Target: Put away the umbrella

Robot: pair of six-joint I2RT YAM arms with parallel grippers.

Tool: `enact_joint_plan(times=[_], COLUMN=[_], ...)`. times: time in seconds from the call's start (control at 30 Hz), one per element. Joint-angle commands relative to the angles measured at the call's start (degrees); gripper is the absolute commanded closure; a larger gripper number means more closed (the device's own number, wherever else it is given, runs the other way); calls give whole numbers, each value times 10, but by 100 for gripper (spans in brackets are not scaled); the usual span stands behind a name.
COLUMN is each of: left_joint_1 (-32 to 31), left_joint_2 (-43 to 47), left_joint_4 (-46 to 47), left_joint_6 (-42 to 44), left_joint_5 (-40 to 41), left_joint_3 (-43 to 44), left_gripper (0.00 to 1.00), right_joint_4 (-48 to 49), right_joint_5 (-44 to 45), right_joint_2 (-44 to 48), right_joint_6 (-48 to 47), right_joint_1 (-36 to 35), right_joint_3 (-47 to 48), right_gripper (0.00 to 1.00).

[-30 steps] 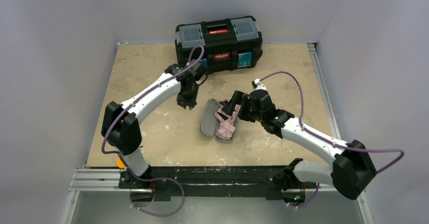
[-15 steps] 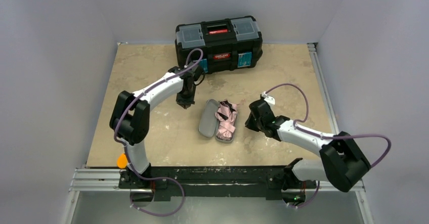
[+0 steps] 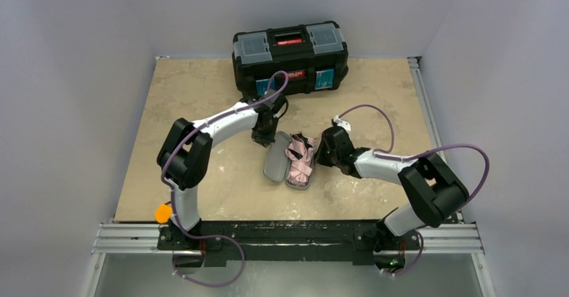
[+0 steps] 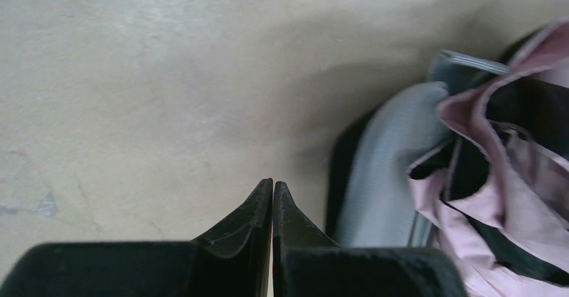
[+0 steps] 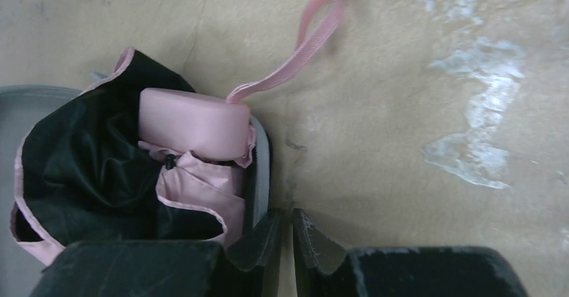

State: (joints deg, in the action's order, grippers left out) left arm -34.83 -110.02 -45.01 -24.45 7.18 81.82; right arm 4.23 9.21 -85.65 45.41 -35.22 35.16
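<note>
My left gripper (image 4: 272, 188) is pinched together and my right gripper (image 5: 287, 222) is slightly open, both empty. I'd sweep the pink woven strap (image 5: 303, 45), upper centre, of the pale pink fabric umbrella (image 5: 191, 124) into the grey oblong case (image 4: 392, 169).

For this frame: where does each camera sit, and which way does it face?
Top external: above and behind the bases, looking down at the table; both arms show, left tool and right tool flanking the umbrella.
Left wrist: on the left arm, facing down at the table; its closed fingers show.
Right wrist: on the right arm, facing down; its fingers show.
Shared: all three show the umbrella lying in the grey case.
</note>
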Motion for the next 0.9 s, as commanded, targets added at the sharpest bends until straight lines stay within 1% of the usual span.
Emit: enact_joint_plan(times=[0.0,0.1,0.3,0.37,0.5,0.6,0.67,0.7,0.77,0.83,0.87], left_joint_1=[-26,-42,-76,-80,-87,-95,-97,-99,-100,-100,-100], left_joint_2=[14,31,41,45,50,49,46,45,44,45,45], left_joint_4=[28,31,32,37,48,44,38,36,32,31,31], left_joint_6=[-3,-4,-4,-15,-27,-27,-26,-26,-24,-23,-23], left_joint_5=[-26,-33,-35,-45,-65,-58,-51,-48,-43,-42,-40], left_joint_3=[7,12,30,29,28,29,31,31,30,29,29], left_gripper=[98,98,98,99,99,98,99,99,99,99,99], right_joint_4=[49,61,100,113,140,161,162,159,159,152,150], right_joint_5=[-42,-52,-84,-90,-131,-163,-187,-200,-235,-263,-278], right_joint_2=[-16,-14,6,11,16,26,40,49,71,101,115], right_joint_6=[-27,-27,-30,-30,-26,-22,-29,-33,-40,-41,-40], right_joint_1=[3,3,7,11,21,35,51,61,89,116,126], right_joint_3=[16,12,-5,-15,-31,-47,-55,-60,-72,-80,-83], right_gripper=[89,90,88,87,87,82,74,67,50,30,22])
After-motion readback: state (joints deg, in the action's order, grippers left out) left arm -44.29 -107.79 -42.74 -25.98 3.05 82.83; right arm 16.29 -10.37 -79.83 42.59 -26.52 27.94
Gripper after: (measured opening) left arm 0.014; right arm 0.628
